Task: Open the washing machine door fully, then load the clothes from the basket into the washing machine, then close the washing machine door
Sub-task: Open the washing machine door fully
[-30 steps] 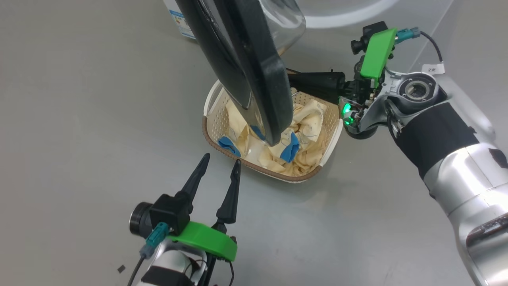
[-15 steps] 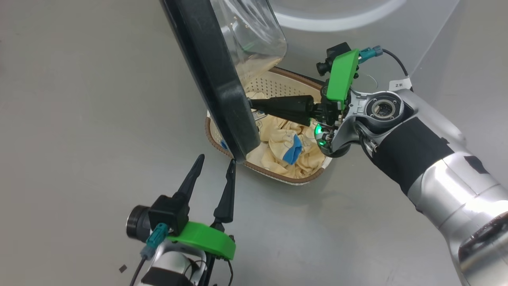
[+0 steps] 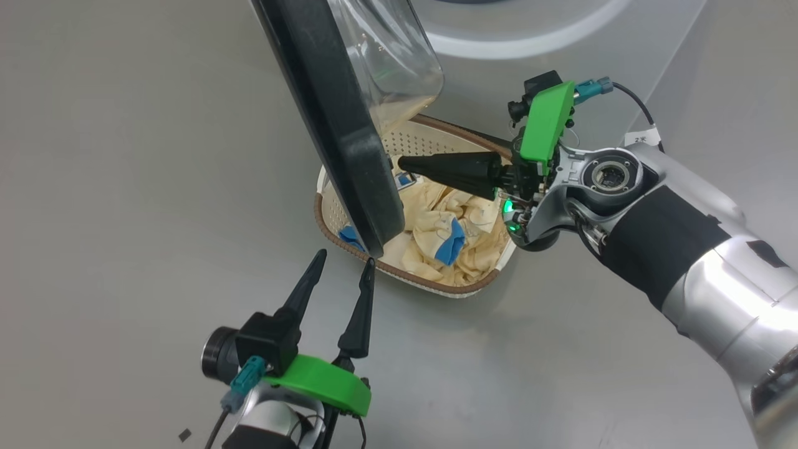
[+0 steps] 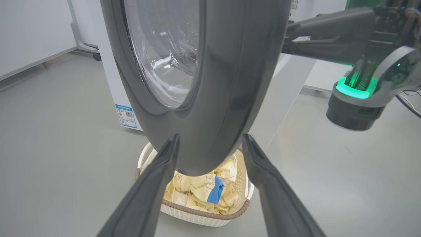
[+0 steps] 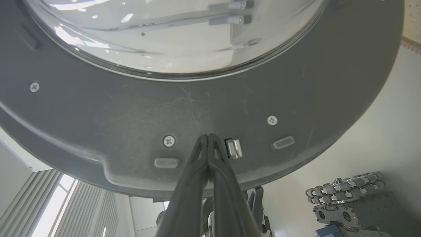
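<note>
Your right jaws: together, tips at the washing machine door [image 3: 343,137] inner rim; left jaws: apart | Step: likely opening door | Next: draw the right gripper back from it.

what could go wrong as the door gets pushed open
1. The shut right gripper only presses its tips on the inner rim of the door, with nothing gripped, so it may slide off.
2. The door's lower edge hangs over the basket and the clothes; swinging, it might catch them.
3. The open left gripper sits near that edge on the door's outer side, likely in its path.
</note>
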Motion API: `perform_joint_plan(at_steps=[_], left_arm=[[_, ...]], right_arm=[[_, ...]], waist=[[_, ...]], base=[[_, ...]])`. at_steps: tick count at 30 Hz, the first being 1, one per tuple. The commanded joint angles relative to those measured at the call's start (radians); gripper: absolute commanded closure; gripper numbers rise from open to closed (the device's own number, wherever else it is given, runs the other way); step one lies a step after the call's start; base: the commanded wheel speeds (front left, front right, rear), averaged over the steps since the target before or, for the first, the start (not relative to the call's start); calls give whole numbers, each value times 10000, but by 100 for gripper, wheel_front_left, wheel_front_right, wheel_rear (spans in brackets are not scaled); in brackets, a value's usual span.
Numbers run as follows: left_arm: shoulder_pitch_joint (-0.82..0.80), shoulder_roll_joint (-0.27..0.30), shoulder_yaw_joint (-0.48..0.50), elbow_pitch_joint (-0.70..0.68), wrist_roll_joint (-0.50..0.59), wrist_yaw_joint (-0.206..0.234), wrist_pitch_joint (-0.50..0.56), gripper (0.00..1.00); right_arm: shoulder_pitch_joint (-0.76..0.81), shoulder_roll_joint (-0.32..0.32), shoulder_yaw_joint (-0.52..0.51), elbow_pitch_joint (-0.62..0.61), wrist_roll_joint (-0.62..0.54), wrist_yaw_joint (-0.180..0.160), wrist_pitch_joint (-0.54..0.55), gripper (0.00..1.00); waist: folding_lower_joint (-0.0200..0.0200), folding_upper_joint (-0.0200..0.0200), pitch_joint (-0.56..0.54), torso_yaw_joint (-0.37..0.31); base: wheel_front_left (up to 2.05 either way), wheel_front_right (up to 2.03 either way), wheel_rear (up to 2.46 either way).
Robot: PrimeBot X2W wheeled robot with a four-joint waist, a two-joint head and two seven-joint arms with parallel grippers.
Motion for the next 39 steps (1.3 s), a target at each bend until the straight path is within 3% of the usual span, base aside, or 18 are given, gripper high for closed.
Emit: perform_joint_plan(at_steps=[1,9,15,20,25,30,38,39], left_arm=[[8,110,315,-236,132,2,-111,0],[310,111,649,5,524,-138,-111,0],[544,116,982,69,664,-316,-111,0],[817,128,1322,92,720,-409,-111,0],[1128,246,1674,55,819,-446,-111,0],[1503,346,2026,-26,869,-438,-111,0],[2021,476,2451,-202,942,-436,-111,0],[2110,496,2530,-239,957,-437,-111,0]], right_arm=[[-236,-127,76,-450,216,-25,-287,100],[383,-1546,648,-1985,-114,-25,-1771,100],[1132,-2671,663,-3200,-1455,-25,-3667,100],[2167,-3837,843,-4265,-3649,-25,-6159,100],[2998,-4724,1181,-4326,-6030,-25,-8710,100],[3911,-4866,489,-3976,-8051,-25,-9319,100],[6447,-3728,-3467,-4214,-12130,-25,-9333,100],[7129,-3300,-4354,-4435,-12913,-25,-9333,100]], waist=[[0,0,-156,-106],[0,0,-953,-619],[0,0,-1511,-907],[0,0,-1961,-1242],[0,0,-2316,-1636],[0,0,-2658,-2032],[0,0,-3083,-2612],[0,0,-3167,-2728]], base=[[0,0,0],[0,0,0],[0,0,0],[0,0,0],[0,0,0],[0,0,0],[0,0,0],[0,0,0]])
